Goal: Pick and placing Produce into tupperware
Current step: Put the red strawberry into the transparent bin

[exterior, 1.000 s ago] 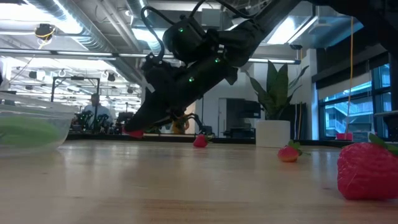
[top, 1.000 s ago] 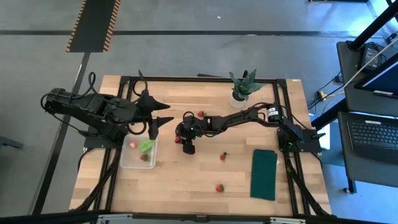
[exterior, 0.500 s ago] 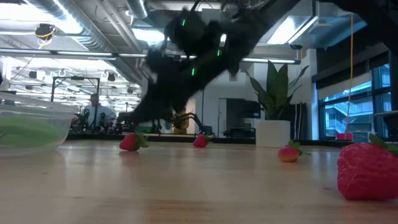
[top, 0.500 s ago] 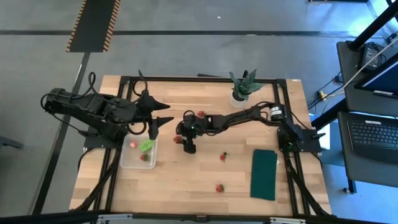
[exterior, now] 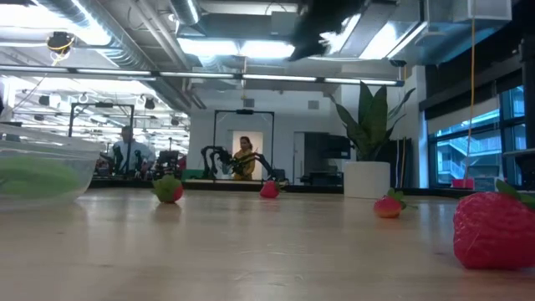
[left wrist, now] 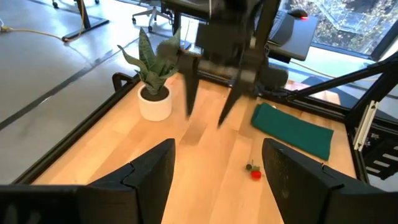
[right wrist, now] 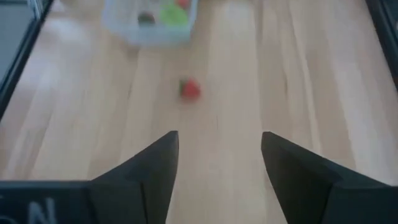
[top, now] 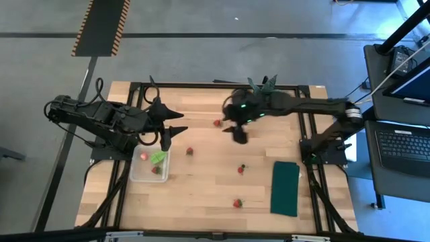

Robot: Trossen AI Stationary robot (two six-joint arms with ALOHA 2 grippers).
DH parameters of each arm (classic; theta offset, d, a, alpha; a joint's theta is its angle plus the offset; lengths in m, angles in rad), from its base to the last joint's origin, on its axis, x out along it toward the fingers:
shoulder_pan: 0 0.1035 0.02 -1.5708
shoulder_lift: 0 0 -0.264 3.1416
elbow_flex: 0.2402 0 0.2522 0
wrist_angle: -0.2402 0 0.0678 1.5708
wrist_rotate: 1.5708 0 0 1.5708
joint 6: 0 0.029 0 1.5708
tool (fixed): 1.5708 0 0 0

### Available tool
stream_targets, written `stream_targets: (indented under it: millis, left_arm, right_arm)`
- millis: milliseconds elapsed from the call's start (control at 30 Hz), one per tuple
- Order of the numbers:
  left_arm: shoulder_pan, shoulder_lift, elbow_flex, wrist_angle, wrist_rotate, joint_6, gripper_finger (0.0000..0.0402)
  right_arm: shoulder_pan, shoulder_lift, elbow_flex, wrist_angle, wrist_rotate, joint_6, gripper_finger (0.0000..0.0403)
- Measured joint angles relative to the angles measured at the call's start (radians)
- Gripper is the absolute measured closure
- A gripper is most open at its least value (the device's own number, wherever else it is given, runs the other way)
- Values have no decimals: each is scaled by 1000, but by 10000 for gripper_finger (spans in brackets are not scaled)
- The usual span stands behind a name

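Observation:
The clear tupperware (top: 138, 175) sits at the table's left and holds a green leafy piece (top: 158, 156) and two red strawberries (top: 143, 156). One strawberry (top: 190, 151) lies on the wood just right of it; the right wrist view shows this strawberry (right wrist: 190, 89) too. Three more strawberries lie loose on the table (top: 217, 123), (top: 240, 169), (top: 237, 202). My right gripper (top: 236, 134) hangs open and high over the table's middle, holding nothing. My left gripper (top: 180, 121) waits open above the tupperware's far side.
A spiky potted plant (top: 262, 94) stands at the far edge, close to my right arm. A dark green cloth (top: 285, 188) lies at the near right. In the low view a large strawberry (exterior: 493, 230) sits close to the camera. Bare wood stretches along the near edge.
My right gripper has let go of a strawberry just right of the tupperware, then risen steeply and swung toward the table's right and far side. The strawberry has dropped onto the wood and rolled a little toward the tupperware.

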Motion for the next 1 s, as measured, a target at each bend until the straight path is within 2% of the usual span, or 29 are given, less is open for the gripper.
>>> stream_targets:
  millis: [100, 167, 400, 567, 700, 833, 1000]
  left_arm:
    - [0, 0, 0, 0, 1, 0, 168]
    - [0, 0, 0, 0, 3, 0, 168]
    - [0, 17, 0, 0, 0, 15, 168]
    - [0, 24, 1, 1, 0, 16, 168]
    - [1, 25, 1, 4, -9, 18, 168]
    - [2, 25, 1, 10, -13, 31, 167]
    - [2, 37, 1, 17, 3, 79, 127]
  right_arm:
    - [-5, -105, -76, -106, -1, 23, 171]
    - [-5, -184, -182, -95, -1, 46, 171]
    - [-5, -498, -664, 138, 20, 225, 171]
    - [-5, -666, -906, 318, 52, 402, 171]
    - [-5, -749, -1001, 388, 52, 460, 171]
    - [-5, -794, -1020, 399, 60, 460, 171]
    - [-5, -821, -1020, 412, 108, 437, 171]
